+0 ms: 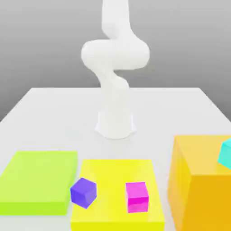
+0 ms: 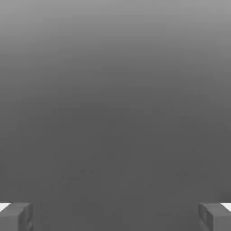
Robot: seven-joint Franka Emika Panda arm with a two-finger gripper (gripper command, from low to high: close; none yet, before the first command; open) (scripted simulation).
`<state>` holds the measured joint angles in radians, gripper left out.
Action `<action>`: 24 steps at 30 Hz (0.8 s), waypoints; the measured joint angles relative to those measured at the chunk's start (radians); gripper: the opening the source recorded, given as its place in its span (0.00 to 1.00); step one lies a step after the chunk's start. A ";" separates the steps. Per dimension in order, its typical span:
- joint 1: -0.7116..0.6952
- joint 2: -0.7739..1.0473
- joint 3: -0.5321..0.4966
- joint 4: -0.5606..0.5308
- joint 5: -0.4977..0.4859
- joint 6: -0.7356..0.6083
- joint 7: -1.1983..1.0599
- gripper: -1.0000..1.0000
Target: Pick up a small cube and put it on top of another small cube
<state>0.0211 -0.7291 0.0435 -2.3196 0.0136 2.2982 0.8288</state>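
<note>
The white Panda arm point(image 1: 115, 76) stands on its round base at the middle of the grey table point(image 1: 54, 108) and rises out of the exterior view at the top. In the hand view the gripper point(image 2: 115, 216) has its two grey fingertips point(image 2: 16, 216) far apart, at the two opposite edges, with nothing between them. The cyan cube point(image 1: 225, 153) sits tilted on top of the tall orange block point(image 1: 198, 185), at the exterior view's right edge. The purple cube point(image 1: 83, 192) is at the edge of the flat yellow slab point(image 1: 115, 169), next to the lime green slab point(image 1: 38, 178). The magenta cube point(image 1: 137, 196) rests on the yellow slab, apart from the purple one.
</note>
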 joint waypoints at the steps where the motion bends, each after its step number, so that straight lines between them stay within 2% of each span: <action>1: 0.013 0.036 0.022 -0.010 0.008 0.000 0.014 0.50; 16: 0.195 0.572 0.460 -0.370 0.117 0.303 0.600 0.50; 24: 0.267 0.676 0.572 -0.584 0.126 0.557 0.962 0.50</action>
<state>0.2880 -0.0532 0.6159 -2.9033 0.1399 2.8555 1.7908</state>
